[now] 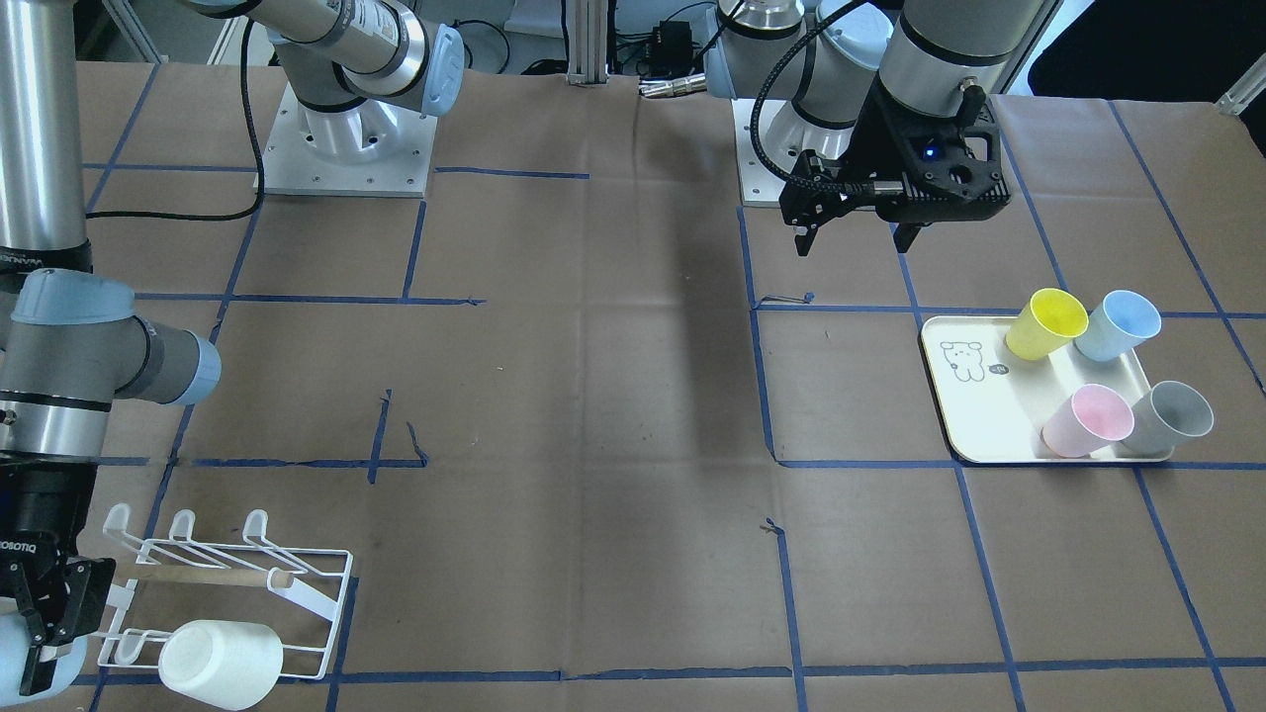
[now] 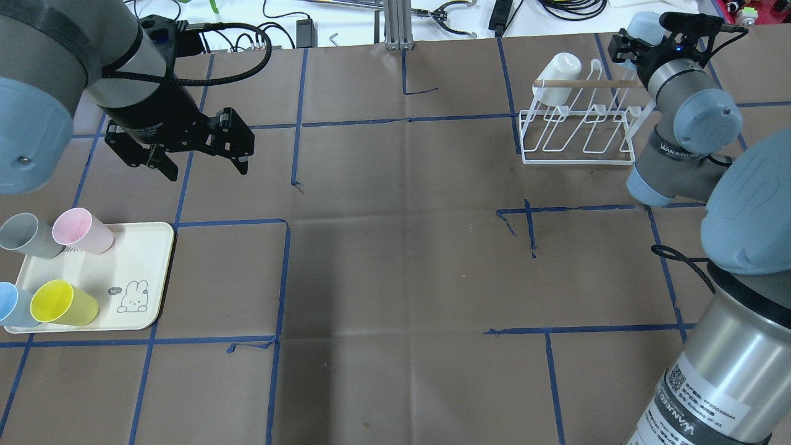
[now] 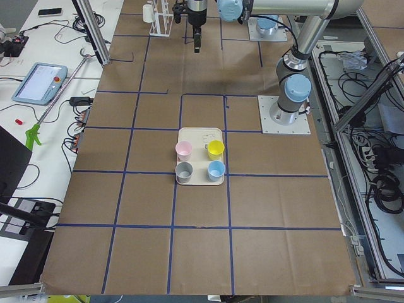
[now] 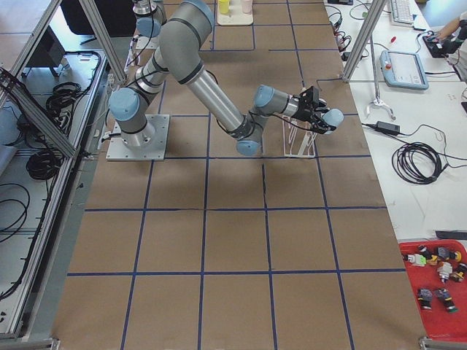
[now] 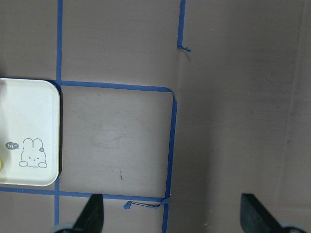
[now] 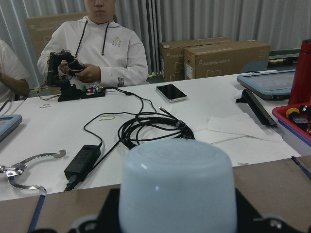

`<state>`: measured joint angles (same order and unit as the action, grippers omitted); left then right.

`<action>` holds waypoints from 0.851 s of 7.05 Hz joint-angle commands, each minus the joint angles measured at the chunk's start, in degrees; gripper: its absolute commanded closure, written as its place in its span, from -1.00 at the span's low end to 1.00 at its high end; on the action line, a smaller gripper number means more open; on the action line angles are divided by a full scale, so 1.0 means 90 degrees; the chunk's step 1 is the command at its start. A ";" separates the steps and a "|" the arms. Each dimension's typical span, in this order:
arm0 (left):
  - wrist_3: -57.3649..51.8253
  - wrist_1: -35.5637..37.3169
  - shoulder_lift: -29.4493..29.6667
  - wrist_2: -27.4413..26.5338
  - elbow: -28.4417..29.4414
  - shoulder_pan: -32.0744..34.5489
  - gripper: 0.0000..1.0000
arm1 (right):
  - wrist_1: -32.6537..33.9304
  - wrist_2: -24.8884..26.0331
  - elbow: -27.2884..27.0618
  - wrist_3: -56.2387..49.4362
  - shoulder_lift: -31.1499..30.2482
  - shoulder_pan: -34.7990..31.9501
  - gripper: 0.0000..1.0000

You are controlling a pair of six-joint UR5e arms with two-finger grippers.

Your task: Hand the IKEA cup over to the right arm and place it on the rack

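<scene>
R gripper (image 1: pixel 40 633) clamped on pale blue cup (image 6: pixel 177 187), bottom facing out past fingertips, just beside end of rack (image 1: pixel 237 593). White cup (image 1: pixel 220 663) hangs on rack prong at its other end. L gripper (image 2: pixel 201 157) jaws apart, empty, hovering near tray (image 2: pixel 145 278), away from rack.

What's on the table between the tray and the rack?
Nothing: between the tray and the rack, the overhead view shows only bare brown paper with blue tape lines.
</scene>
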<state>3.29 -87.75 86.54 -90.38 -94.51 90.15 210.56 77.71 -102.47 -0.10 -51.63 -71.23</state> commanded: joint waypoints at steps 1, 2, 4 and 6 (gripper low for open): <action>-0.0169 0.0062 -0.0036 -0.0016 0.0003 -0.0006 -0.99 | -0.0046 0.0008 -0.0020 0.0002 -0.0035 -0.0005 -1.00; -0.0344 0.0072 -0.0045 -0.0026 0.0003 -0.0074 -0.99 | -0.0056 0.0008 -0.0020 0.0002 -0.0054 -0.0015 -1.00; -0.0346 0.0072 -0.0065 -0.0016 -0.0017 -0.0163 -0.99 | -0.0221 -0.0011 0.0019 0.0011 -0.0375 -0.0044 -1.00; -0.0346 0.0072 -0.0085 -0.0026 -0.0017 -0.0163 -0.99 | -0.1292 -0.0011 0.0048 0.0031 -0.1027 -0.0074 -1.00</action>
<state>0.16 -87.11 85.89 -90.59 -94.63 88.74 203.79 77.62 -102.16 0.07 -57.41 -71.74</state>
